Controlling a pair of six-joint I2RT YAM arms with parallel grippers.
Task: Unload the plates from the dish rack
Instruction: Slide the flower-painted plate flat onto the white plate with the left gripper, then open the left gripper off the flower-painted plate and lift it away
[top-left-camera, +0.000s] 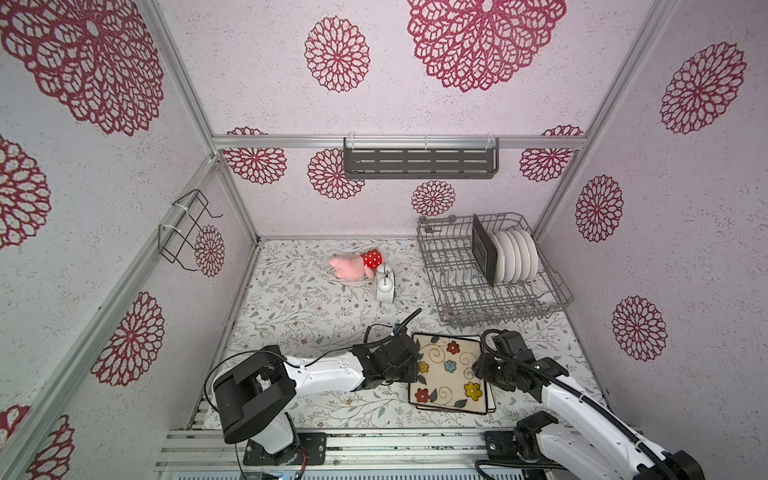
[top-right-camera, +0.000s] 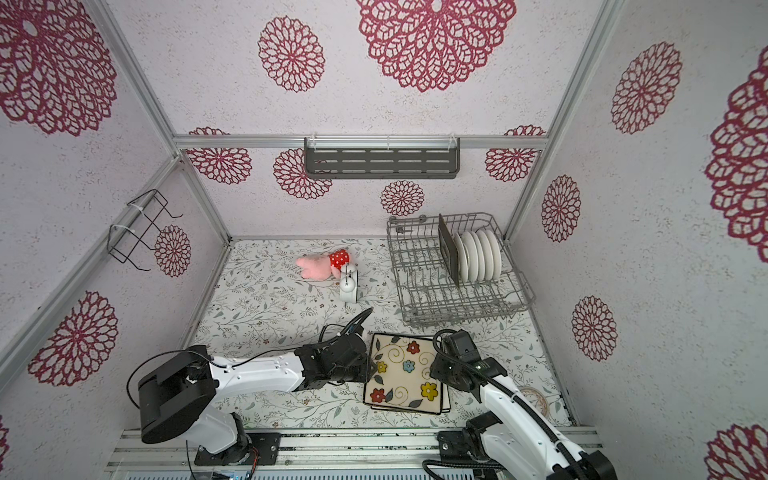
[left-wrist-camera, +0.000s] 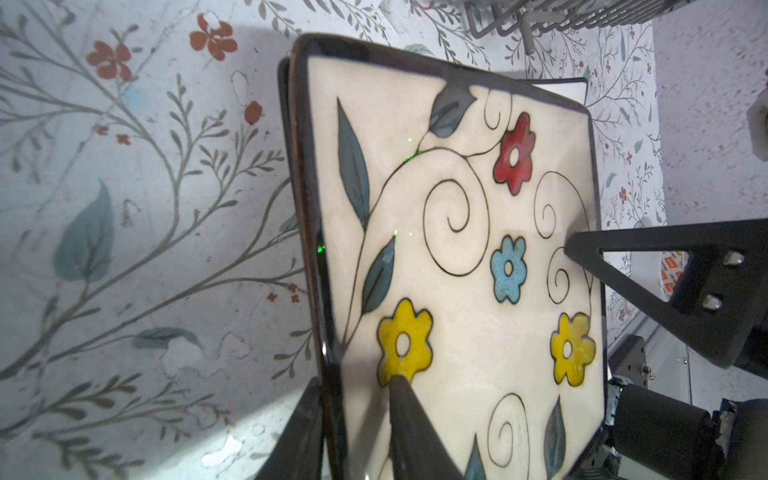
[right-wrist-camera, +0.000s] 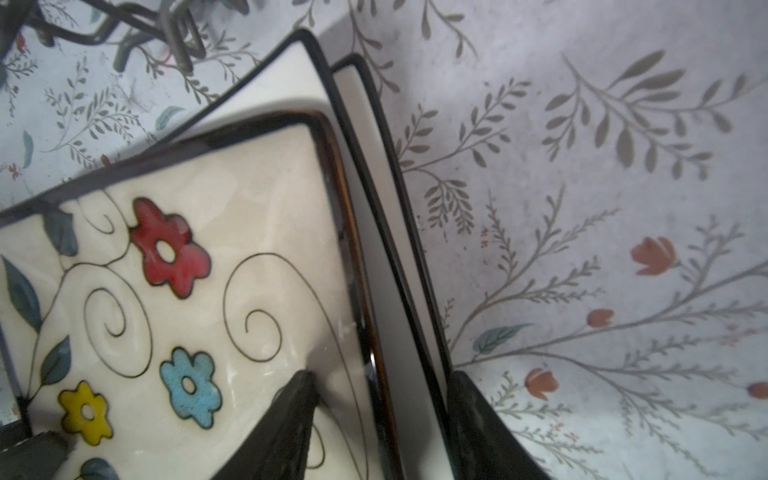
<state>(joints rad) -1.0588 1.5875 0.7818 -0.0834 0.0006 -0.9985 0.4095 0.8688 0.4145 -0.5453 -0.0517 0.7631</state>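
You are seeing the left gripper (top-right-camera: 362, 368) pressing against one edge of the cream flowered plate (top-right-camera: 405, 374), while the right gripper (top-right-camera: 436, 370) is meeting the opposite edge, so the plate is lying flat between the 2 claws on other dark-rimmed plates (top-right-camera: 444, 405). Beyond the right claw, the dish rack (top-right-camera: 419, 270) is standing with a dark square plate (top-right-camera: 448, 249) and round white plates (top-right-camera: 478, 255) upright. Farther out from the left claw, a white alarm clock (top-right-camera: 348, 286) is touching a pink plush toy (top-right-camera: 320, 266).
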